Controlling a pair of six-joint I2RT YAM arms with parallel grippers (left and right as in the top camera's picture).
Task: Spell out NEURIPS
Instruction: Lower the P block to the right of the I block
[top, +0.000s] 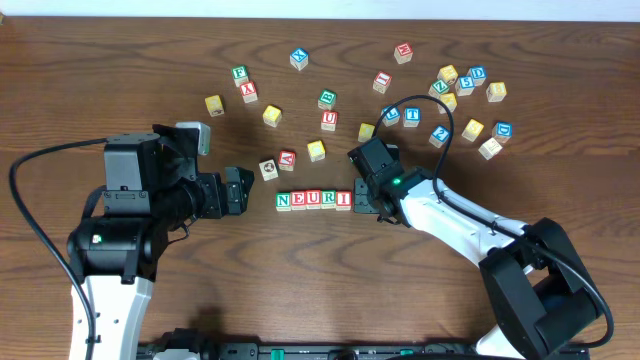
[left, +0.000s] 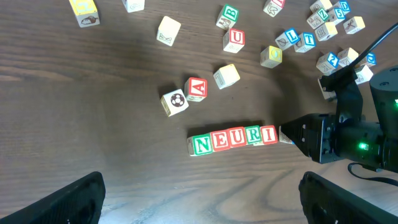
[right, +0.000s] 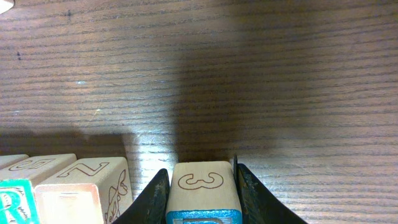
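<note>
Nearest the robot, a row of cubes (top: 313, 200) reads N, E, U, R, I. That is five of the seven letters. Just beside its 3 o'clock end, the right gripper (top: 361, 198) brackets a blue-faced cube (right: 202, 183), probably the P. Its jaws are narrow and snug to both sides. Whether they pinch or have let go cannot be told. The last letter waits among loose cubes (top: 455, 95) farther off, toward 1 o'clock.

Brown wood surface (top: 100, 60). Red A block (top: 287, 159) touching ball-picture block (top: 268, 169). Many loose blocks (top: 460, 90) top right.
</note>
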